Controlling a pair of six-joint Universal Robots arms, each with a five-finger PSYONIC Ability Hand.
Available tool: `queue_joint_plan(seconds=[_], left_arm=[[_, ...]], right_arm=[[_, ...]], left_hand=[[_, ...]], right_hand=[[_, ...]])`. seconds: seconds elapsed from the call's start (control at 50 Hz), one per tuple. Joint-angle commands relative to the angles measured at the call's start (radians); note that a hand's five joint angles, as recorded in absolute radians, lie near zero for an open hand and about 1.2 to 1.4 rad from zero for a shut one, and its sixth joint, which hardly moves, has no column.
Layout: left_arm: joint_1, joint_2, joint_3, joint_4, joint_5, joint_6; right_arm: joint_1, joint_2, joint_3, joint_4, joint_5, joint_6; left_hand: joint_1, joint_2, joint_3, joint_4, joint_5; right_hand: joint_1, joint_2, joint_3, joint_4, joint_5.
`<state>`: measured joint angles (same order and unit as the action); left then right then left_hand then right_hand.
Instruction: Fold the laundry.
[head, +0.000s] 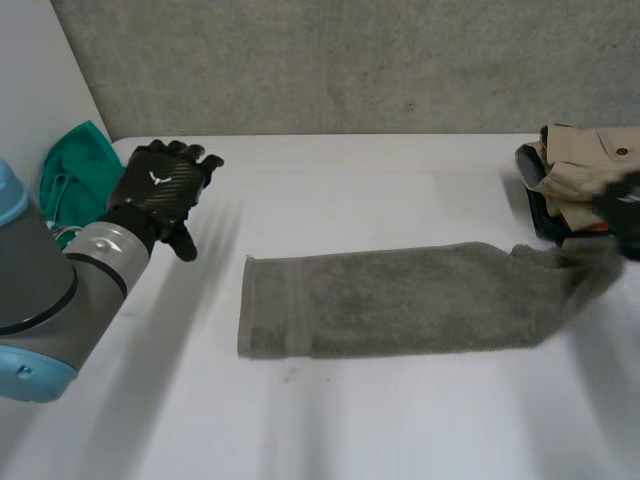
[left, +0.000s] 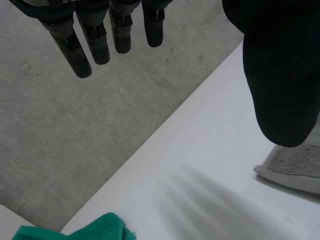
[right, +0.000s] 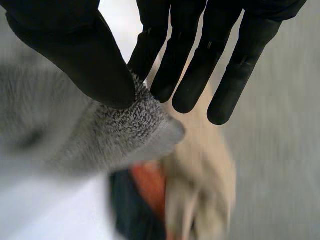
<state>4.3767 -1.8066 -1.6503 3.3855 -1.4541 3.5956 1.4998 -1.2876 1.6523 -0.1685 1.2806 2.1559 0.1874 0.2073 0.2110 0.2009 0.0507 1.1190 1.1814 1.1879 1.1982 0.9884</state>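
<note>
Towel of nubby grey terry has a corner pinched by right hand.

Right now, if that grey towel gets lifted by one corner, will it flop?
Probably floppy: the towel sags from the corner the right hand pinches. Its fuzzy pile likely grips well, not slippery. The rest lies flat on the table, so it should trail behind.
</note>
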Motion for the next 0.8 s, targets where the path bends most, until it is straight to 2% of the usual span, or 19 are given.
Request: queue_joint_plan(seconds=[0.02, 0.06, 0.1, 0.14, 0.2, 0.3, 0.34, 0.36, 0.38, 0.4, 0.42, 0.52, 0.54, 0.62, 0.68, 0.8], left_arm=[[0.011, 0.038, -0.022, 0.000, 0.000, -0.035], [0.012, 0.044, -0.031, 0.000, 0.000, -0.040], [0.014, 0.049, -0.043, 0.002, 0.000, -0.040], [0.012, 0.050, -0.054, 0.002, 0.000, -0.040], [0.012, 0.049, -0.072, 0.002, 0.001, -0.040], [0.014, 0.047, -0.088, 0.011, 0.001, -0.040], [0.009, 0.046, -0.092, 0.024, 0.000, -0.040], [0.009, 0.046, -0.092, 0.028, 0.001, -0.040], [0.007, 0.046, -0.092, 0.032, 0.001, -0.040], [0.006, 0.046, -0.094, 0.034, 0.001, -0.040], [0.003, 0.046, -0.092, 0.038, 0.001, -0.040], [-0.002, 0.044, -0.079, 0.043, 0.000, -0.040], [-0.002, 0.044, -0.077, 0.043, 0.000, -0.040], [-0.011, 0.047, -0.065, 0.044, 0.000, -0.041], [-0.035, 0.046, -0.057, 0.044, 0.000, -0.041], [-0.066, 0.038, -0.057, 0.044, 0.000, -0.043]], right_arm=[[0.374, -0.004, -0.045, -0.104, -0.105, 0.022], [0.510, 0.034, -0.068, -0.150, -0.138, 0.016], [0.594, 0.086, -0.089, -0.177, -0.156, 0.016], [0.704, 0.177, -0.130, -0.200, -0.173, 0.018], [0.802, 0.284, -0.186, -0.200, -0.176, 0.016], [0.866, 0.419, -0.238, -0.198, -0.175, 0.013], [0.864, 0.436, -0.246, -0.200, -0.153, 0.015], [0.863, 0.435, -0.246, -0.200, -0.150, 0.015], [0.856, 0.429, -0.240, -0.198, -0.132, 0.025], [0.855, 0.422, -0.232, -0.197, -0.123, 0.033], [0.852, 0.415, -0.224, -0.195, -0.107, 0.041], [0.820, 0.259, -0.149, -0.183, -0.011, 0.186], [0.768, 0.190, -0.117, -0.178, 0.008, 0.264], [0.636, 0.085, -0.050, -0.108, 0.014, 0.437], [0.571, 0.086, -0.019, -0.004, 0.000, 0.516], [0.479, 0.135, 0.035, 0.084, 0.009, 0.467]], left_hand=[[-0.013, -0.033, -0.036, -0.026, -0.051], [-0.013, -0.033, -0.036, -0.026, -0.051], [-0.013, -0.033, -0.036, -0.026, -0.051], [-0.013, -0.033, -0.036, -0.026, -0.051], [-0.013, -0.033, -0.036, -0.026, -0.051], [-0.013, -0.033, -0.036, -0.026, -0.051], [-0.013, -0.033, -0.036, -0.026, -0.051], [-0.013, -0.033, -0.036, -0.026, -0.051], [-0.013, -0.033, -0.036, -0.026, -0.051], [-0.013, -0.033, -0.036, -0.026, -0.051], [-0.013, -0.033, -0.036, -0.026, -0.051], [-0.013, -0.033, -0.036, -0.026, -0.051], [-0.013, -0.033, -0.036, -0.026, -0.051], [-0.013, -0.033, -0.036, -0.026, -0.051], [-0.013, -0.033, -0.036, -0.026, -0.051], [-0.013, -0.033, -0.036, -0.026, -0.051]], right_hand=[[0.277, 0.215, 0.208, 0.198, 0.233], [0.277, 0.215, 0.208, 0.198, 0.233], [0.277, 0.215, 0.208, 0.198, 0.233], [0.277, 0.215, 0.208, 0.198, 0.233], [0.277, 0.215, 0.208, 0.198, 0.233], [0.277, 0.215, 0.208, 0.198, 0.233], [0.226, 0.164, 0.157, 0.147, 0.182], [0.063, 0.000, -0.006, -0.017, 0.019], [-0.512, -0.574, -0.580, -0.591, -0.555], [-0.814, -0.876, -0.883, -0.893, -0.858], [-0.945, -1.007, -1.013, -1.024, -0.988], [-0.945, -1.007, -1.013, -1.024, -0.988], [-0.945, -1.007, -1.013, -1.024, -0.988], [-0.945, -1.007, -1.013, -1.024, -0.988], [-0.945, -1.007, -1.013, -1.024, -0.988], [-0.923, -0.986, -0.992, -1.003, -0.967]])
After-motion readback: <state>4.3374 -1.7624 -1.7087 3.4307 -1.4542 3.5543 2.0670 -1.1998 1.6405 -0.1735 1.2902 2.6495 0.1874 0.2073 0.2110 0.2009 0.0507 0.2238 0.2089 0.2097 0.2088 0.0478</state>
